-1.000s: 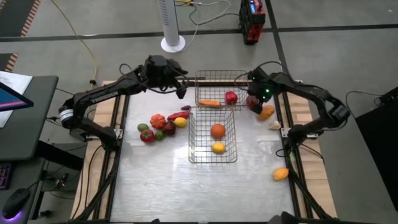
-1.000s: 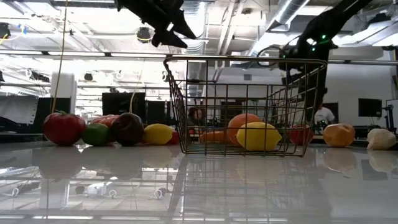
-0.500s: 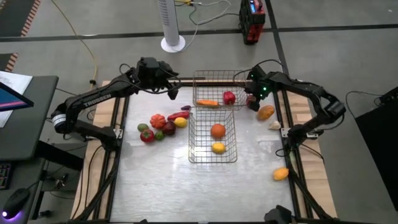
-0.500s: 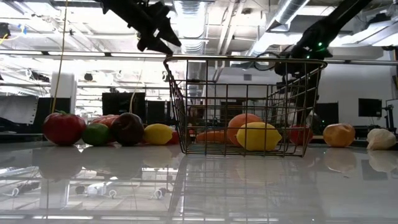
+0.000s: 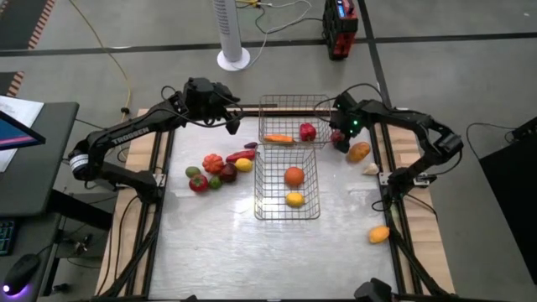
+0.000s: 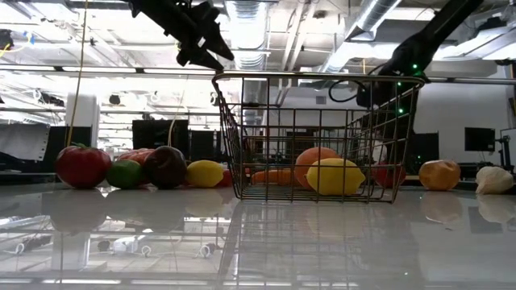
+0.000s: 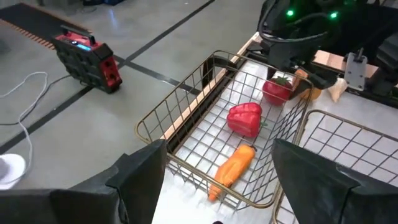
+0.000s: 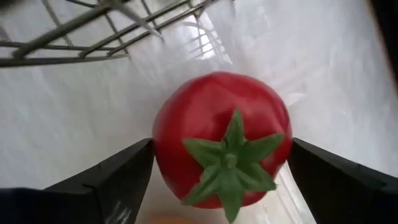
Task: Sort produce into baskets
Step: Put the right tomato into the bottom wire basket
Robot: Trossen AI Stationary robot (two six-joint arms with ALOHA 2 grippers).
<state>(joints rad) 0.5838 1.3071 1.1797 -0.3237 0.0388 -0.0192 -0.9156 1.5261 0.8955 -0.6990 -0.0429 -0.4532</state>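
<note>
My right gripper [image 5: 340, 140] is open around a red tomato [image 8: 217, 137] just outside the right wall of the far wire basket [image 5: 277, 102]; the tomato also shows in the left wrist view [image 7: 277, 91]. That basket holds an orange carrot [image 7: 231, 169] and a red pepper [image 7: 244, 118]. The near basket [image 5: 262, 180] holds an orange [image 5: 294, 175] and a lemon [image 5: 294, 199]. My left gripper [image 5: 232, 123] is open and empty, high up left of the far basket. Loose produce [image 5: 216, 168] lies on the table at the left. My right gripper is starting to close on the tomato's two opposite sides [image 8: 163, 149] with its two fingers [image 8: 118, 180]. The fingers come from above, pointing down. The green stem end [image 8: 231, 155] faces up toward the wrist. The tomato seems to rest on the table beside the basket wall.
A peach-coloured piece [image 5: 359, 152] and a white garlic [image 5: 370, 169] lie right of the baskets, and an orange piece [image 5: 379, 234] lies near the right front. The two baskets stand end to end at the table's middle.
My left gripper has drawn back a little toward the table's left, away from the far basket, still open. My right gripper has come down beside the far basket's right wall.
</note>
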